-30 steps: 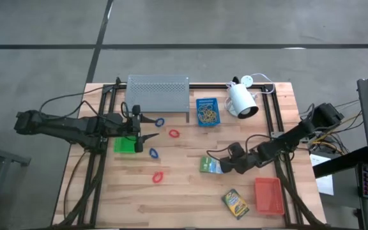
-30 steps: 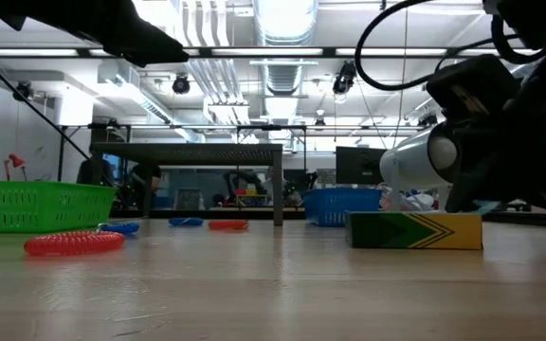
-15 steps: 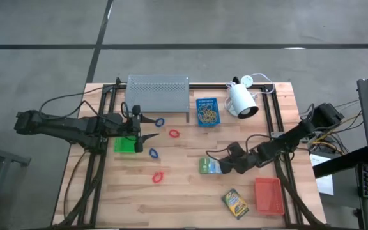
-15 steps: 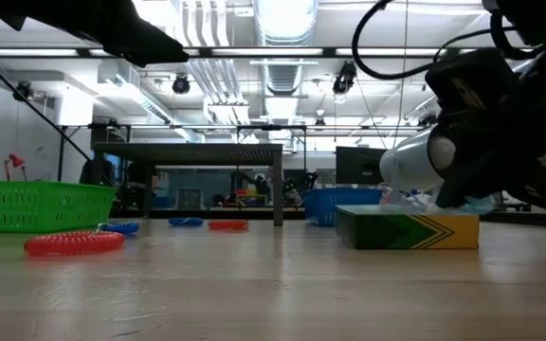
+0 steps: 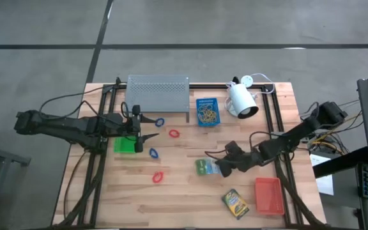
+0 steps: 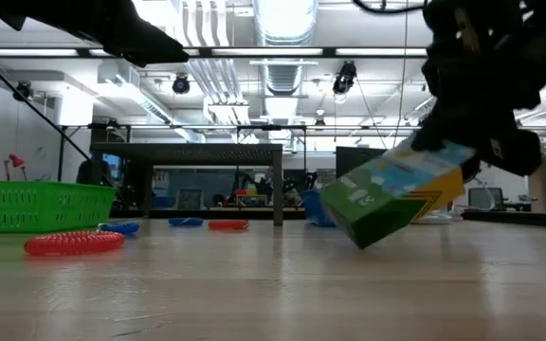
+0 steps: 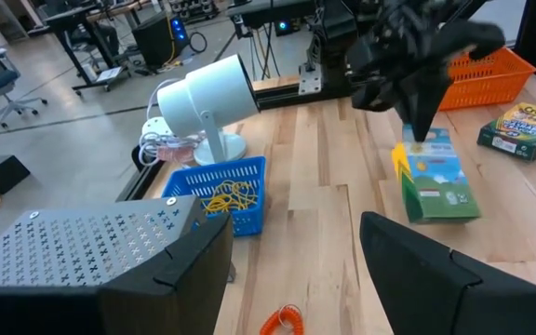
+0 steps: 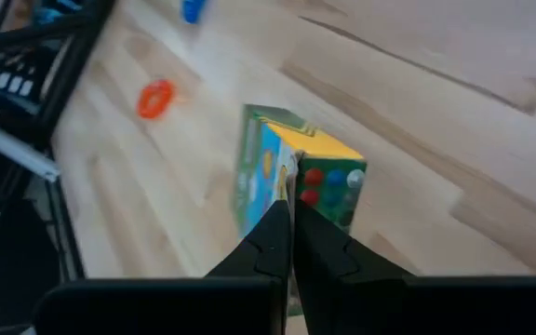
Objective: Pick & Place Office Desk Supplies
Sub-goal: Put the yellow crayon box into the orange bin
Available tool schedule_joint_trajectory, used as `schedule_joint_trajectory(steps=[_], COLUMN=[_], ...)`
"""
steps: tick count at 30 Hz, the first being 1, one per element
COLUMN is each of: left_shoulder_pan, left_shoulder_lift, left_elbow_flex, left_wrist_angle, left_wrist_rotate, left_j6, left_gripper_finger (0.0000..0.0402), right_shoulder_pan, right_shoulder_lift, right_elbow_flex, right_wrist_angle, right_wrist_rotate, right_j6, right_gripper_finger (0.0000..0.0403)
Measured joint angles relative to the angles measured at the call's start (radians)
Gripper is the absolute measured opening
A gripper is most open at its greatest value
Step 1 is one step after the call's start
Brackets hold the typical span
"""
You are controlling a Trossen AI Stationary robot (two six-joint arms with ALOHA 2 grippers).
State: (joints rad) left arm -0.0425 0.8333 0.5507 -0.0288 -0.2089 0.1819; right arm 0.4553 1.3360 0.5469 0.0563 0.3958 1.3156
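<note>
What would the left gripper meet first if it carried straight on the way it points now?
Probably the red loop: the left gripper, open, points across the table toward it. It sits above the table, so it may pass over.

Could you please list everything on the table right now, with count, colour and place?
Card boxes: two, green/yellow; one tilted at the right gripper near table centre, one flat near the front edge.
Trays: three; green on the left, blue holding tan rubber bands at the back, red-orange at the front right.
Loops: two red, two blue, left of centre.
Shelf: one, grey perforated metal, back left.
Lamp: one, white, back right.
Table: one, wood.
Left gripper: open, above the table beside the green tray.
Right gripper: shut on the tilted box's edge.
</note>
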Motion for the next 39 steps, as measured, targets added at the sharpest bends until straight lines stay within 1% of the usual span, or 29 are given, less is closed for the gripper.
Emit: schedule_joint_trajectory(steps=[5,12,16,20,23,28,34,36,39], left_shoulder_pan=[0.000,0.000,0.000,0.000,0.000,0.000,0.000,0.000,0.000], left_shoulder_lift=[0.000,0.000,0.000,0.000,0.000,0.000,0.000,0.000,0.000], left_elbow_flex=[0.000,0.000,0.000,0.000,0.000,0.000,0.000,0.000,0.000], left_wrist_angle=[0.000,-0.010,-0.025,-0.033,-0.037,-0.040,-0.048,-0.048,-0.050], left_wrist_rotate=[0.000,0.000,0.000,0.000,0.000,0.000,0.000,0.000,0.000], left_j6=[0.000,0.000,0.000,0.000,0.000,0.000,0.000,0.000,0.000], left_gripper_finger=[0.0240,0.0240,0.0241,0.0241,0.0240,0.0241,0.0240,0.0240,0.0241], right_shoulder_pan=[0.000,0.000,0.000,0.000,0.000,0.001,0.001,0.001,0.001], right_shoulder_lift=[-0.066,-0.179,-0.240,-0.270,-0.264,-0.211,-0.130,-0.103,-0.054], right_elbow_flex=[0.008,0.007,0.008,0.036,0.110,0.288,0.495,0.561,0.659], right_wrist_angle=[-0.005,-0.166,-0.214,-0.333,-0.478,-0.708,-0.882,-0.963,-1.124], right_wrist_rotate=[0.000,-0.008,-0.041,-0.069,-0.099,-0.122,-0.166,-0.186,-0.221], right_j6=[-0.078,-0.096,-0.119,-0.107,-0.121,-0.188,-0.298,-0.299,-0.232], right_gripper_finger=[0.0008,0.0008,0.0008,0.0008,0.0008,0.0008,0.0008,0.0008,0.0008])
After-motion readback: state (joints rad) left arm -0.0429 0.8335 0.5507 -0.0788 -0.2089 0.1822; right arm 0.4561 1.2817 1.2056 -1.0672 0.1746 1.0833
